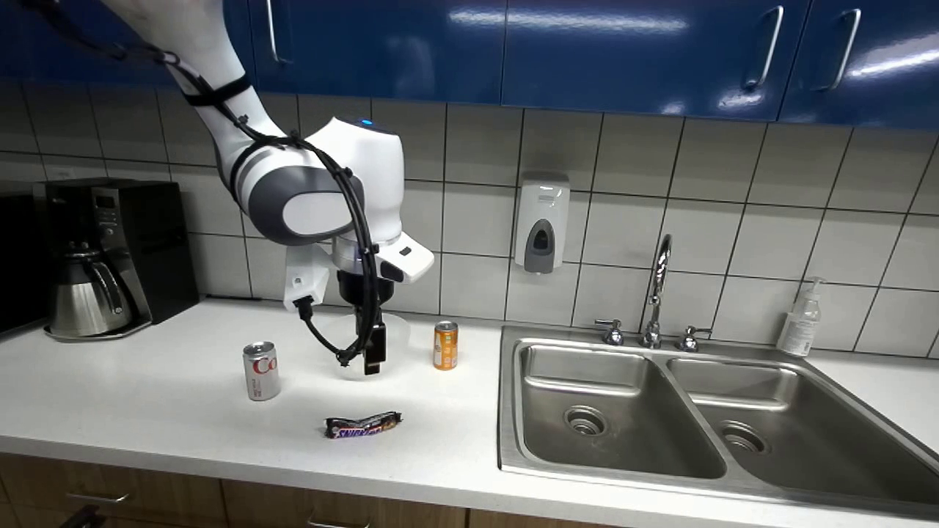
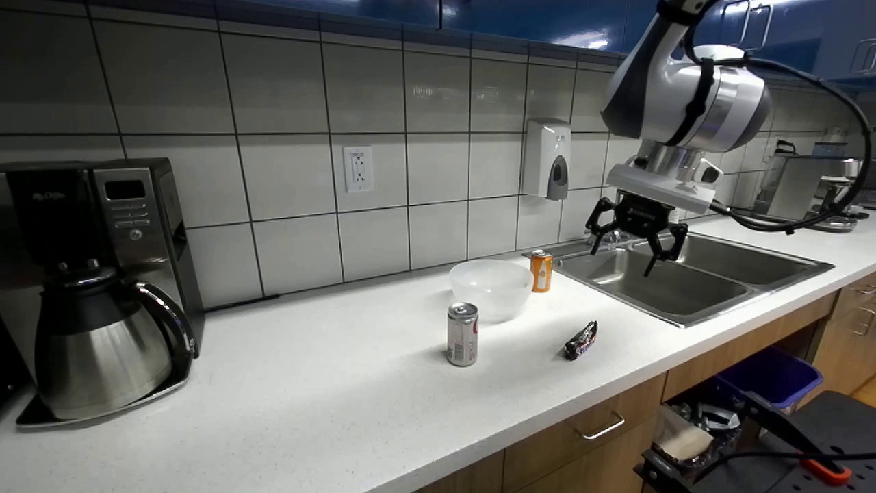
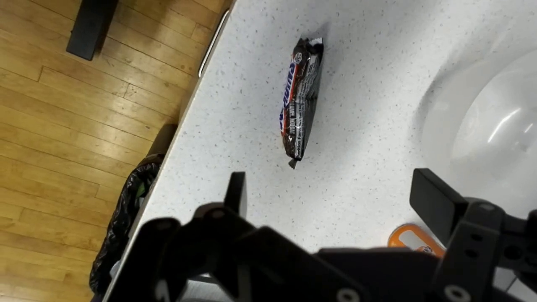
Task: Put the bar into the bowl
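The bar [image 1: 363, 425], in a dark wrapper with light lettering, lies flat on the white counter near its front; it also shows in an exterior view [image 2: 582, 340] and upper middle in the wrist view [image 3: 300, 100]. The translucent whitish bowl [image 2: 489, 291] stands farther back, empty; in an exterior view [image 1: 397, 341] the gripper partly hides it, and in the wrist view [image 3: 491, 121] it is at the right edge. My gripper [image 2: 621, 263] is open and empty, above the counter; its fingers [image 3: 329, 188] are wide apart in the wrist view, with the bar beyond them, not between.
A silver-red can [image 1: 261, 371] stands left of the bar, and an orange can [image 1: 445, 345] stands beside the bowl. The steel double sink [image 1: 510, 411] is to the right. A coffee maker [image 2: 174, 274] stands at the left. The counter's front edge runs close to the bar.
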You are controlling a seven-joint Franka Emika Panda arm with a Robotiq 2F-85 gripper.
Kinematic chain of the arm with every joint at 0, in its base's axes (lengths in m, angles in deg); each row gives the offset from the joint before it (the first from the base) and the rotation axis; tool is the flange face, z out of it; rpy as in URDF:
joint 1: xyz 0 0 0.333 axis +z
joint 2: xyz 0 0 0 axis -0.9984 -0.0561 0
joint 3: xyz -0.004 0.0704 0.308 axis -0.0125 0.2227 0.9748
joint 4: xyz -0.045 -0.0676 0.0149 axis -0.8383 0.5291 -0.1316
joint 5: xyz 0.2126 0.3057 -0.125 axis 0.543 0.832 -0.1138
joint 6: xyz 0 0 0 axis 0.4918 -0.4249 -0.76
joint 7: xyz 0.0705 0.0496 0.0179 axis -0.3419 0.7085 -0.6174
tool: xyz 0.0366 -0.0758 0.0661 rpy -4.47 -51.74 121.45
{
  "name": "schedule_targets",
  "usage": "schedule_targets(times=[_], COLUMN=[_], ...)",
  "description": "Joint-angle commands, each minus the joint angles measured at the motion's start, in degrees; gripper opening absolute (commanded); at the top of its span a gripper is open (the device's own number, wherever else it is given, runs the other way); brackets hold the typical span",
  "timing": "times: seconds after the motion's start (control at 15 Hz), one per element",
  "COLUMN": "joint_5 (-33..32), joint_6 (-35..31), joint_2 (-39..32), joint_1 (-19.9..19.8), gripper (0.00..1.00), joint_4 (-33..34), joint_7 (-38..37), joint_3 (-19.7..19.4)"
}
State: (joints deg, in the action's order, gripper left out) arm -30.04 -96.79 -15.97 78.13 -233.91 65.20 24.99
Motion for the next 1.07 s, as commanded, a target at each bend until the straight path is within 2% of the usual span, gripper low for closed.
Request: schedule_targets(times=[0.0,0.4,0.47,1.0], joint_5=[2.67,3.31,2.26,1.05], joint_6=[1.13,1.42,1.44,0.82], joint_2=[-6.81,-15.22,-16.18,-23.77], joint_1=[-0.41,-0.83,-2.11,-2.62], gripper=[1.0,1.0,1.0,1.0], joint_4=[6.07,11.65,12.36,17.43], joint_7=[1.25,0.92,0.12,-0.68], joint_3=[0.39,1.14,2.35,3.96])
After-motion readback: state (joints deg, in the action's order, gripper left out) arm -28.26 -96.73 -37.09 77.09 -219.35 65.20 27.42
